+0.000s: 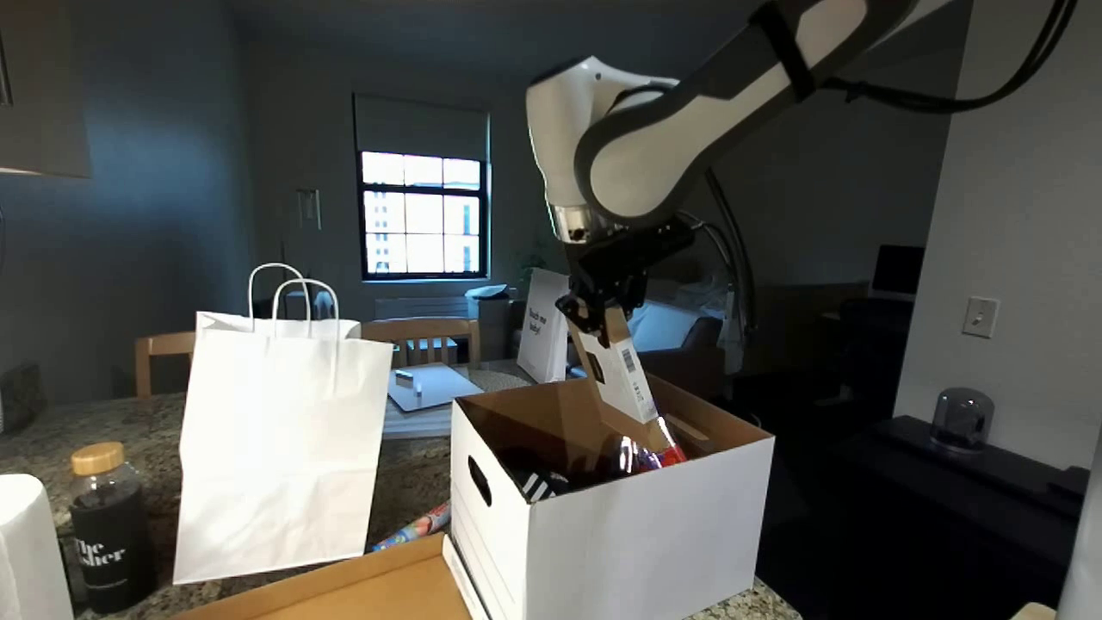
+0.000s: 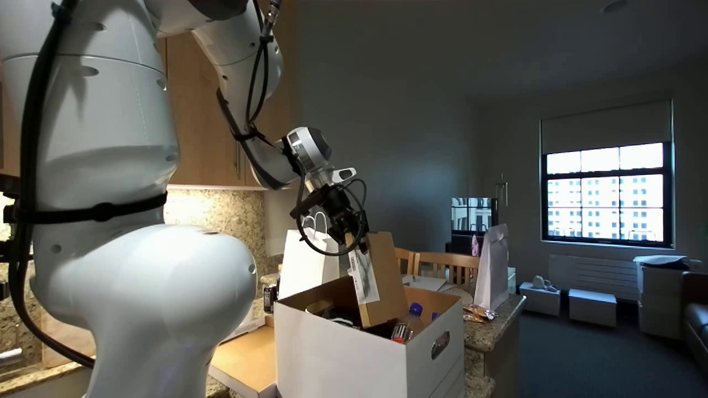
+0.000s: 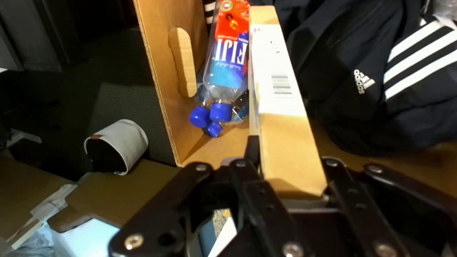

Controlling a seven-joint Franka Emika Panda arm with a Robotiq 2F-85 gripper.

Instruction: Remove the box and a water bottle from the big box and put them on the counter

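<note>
My gripper point(image 1: 603, 323) is shut on the box point(image 1: 622, 370), a flat brown carton with a white label. In the wrist view the gripper point(image 3: 289, 157) has a finger on each side of the box point(image 3: 280, 85). The box slants, its upper part above the rim of the big box point(image 1: 637, 542) and its lower end inside, seen in both exterior views. A clear water bottle point(image 3: 228, 60) with blue cap and red-and-blue label lies in the big box beside the held box; two more blue caps show by it. The speckled stone counter point(image 2: 492, 331) carries the big box.
Dark striped clothing point(image 3: 342, 71) fills part of the big box. A cardboard lid point(image 1: 344, 594) lies beside it on the counter. A white paper bag point(image 1: 280, 448) and a dark jar point(image 1: 110, 525) stand nearby, with another white bag point(image 2: 492, 268) farther back.
</note>
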